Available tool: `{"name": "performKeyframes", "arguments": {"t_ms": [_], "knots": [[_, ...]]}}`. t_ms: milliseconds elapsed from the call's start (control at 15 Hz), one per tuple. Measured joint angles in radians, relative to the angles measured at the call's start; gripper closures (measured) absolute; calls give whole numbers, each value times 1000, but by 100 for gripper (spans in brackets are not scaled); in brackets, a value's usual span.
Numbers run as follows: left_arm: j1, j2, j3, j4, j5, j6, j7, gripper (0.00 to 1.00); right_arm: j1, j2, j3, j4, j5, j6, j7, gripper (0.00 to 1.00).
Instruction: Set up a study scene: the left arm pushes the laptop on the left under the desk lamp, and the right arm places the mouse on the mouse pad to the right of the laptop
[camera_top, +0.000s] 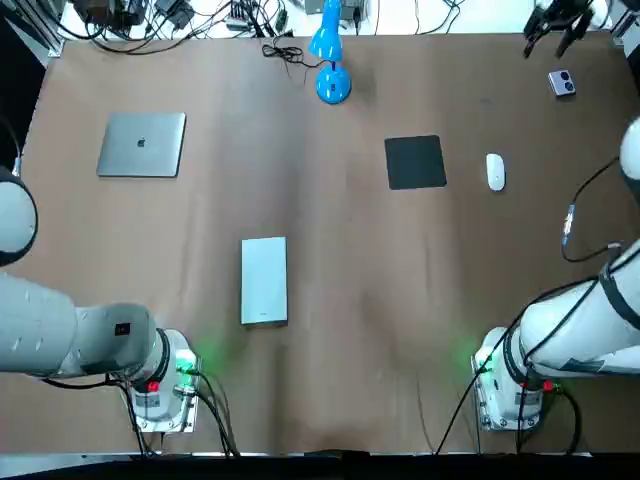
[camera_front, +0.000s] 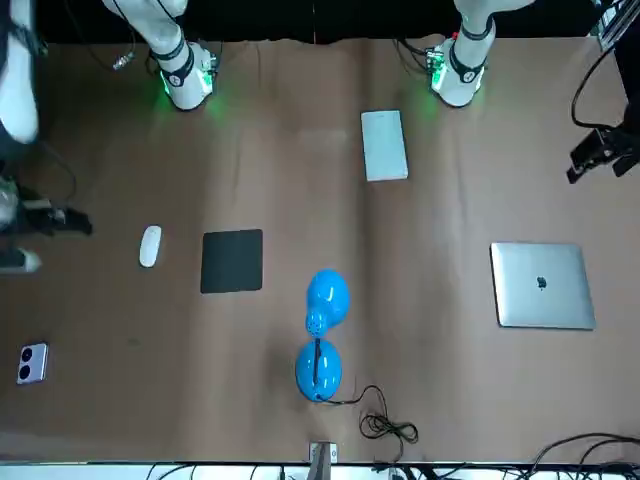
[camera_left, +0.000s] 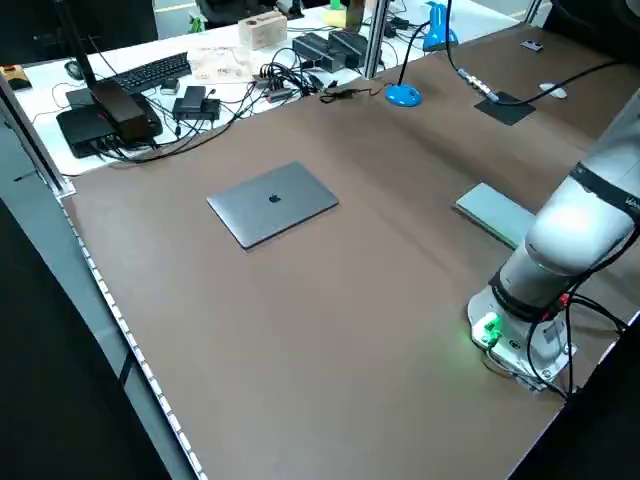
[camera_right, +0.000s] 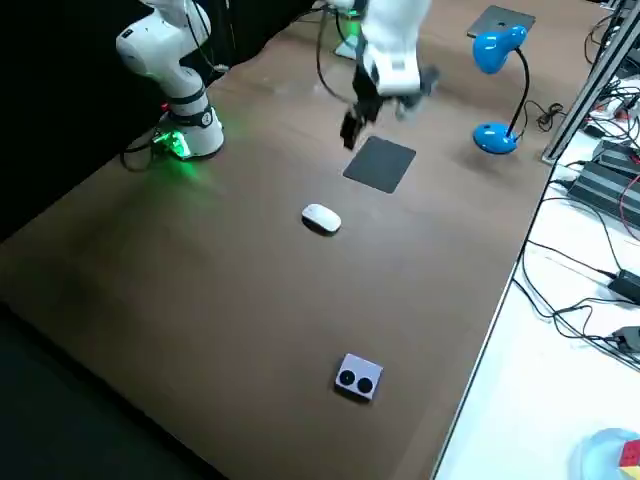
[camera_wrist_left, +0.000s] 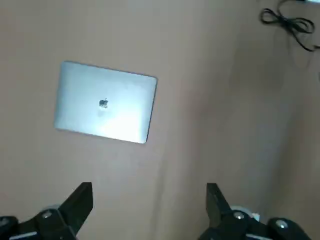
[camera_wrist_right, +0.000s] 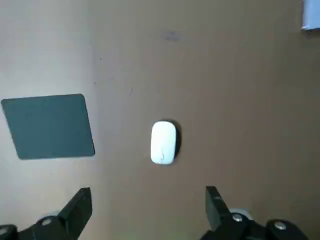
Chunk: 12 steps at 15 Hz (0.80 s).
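Note:
A closed silver laptop (camera_top: 141, 144) lies at the table's far left. The blue desk lamp (camera_top: 331, 85) stands at the far middle, well apart from the laptop. A black mouse pad (camera_top: 415, 161) lies right of centre, and the white mouse (camera_top: 495, 171) rests on the bare table just right of it. My left gripper (camera_wrist_left: 149, 187) hangs open high above the table, with the laptop (camera_wrist_left: 105, 102) ahead of its fingers. The right gripper (camera_wrist_right: 148, 190) is open too, raised over the mouse (camera_wrist_right: 163, 142) and holding nothing.
A flat grey box (camera_top: 264, 280) lies near the middle, closer to the arm bases. A small device with two dark circles (camera_top: 562, 83) sits at the far right. The lamp's cord (camera_top: 285, 52) coils beside its base. Cables and gear crowd the far edge.

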<state>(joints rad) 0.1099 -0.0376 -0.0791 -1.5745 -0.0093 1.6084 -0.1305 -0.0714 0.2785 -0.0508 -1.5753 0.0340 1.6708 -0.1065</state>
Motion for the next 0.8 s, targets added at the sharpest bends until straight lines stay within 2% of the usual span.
{"name": "performKeyframes", "arguments": {"t_ms": [200,333,533,800], "knots": [[49,43,3,-2,0,24,-103,0,-20,126,-1,-4,60,66,-3,0],[71,93,5,-5,0,57,-203,0,-22,177,-1,-22,65,121,-6,0],[103,195,13,-8,2,117,-395,0,-22,197,1,-124,66,226,-7,0],[210,308,19,-7,3,199,-560,0,-20,197,2,-272,65,349,-7,0]]}}
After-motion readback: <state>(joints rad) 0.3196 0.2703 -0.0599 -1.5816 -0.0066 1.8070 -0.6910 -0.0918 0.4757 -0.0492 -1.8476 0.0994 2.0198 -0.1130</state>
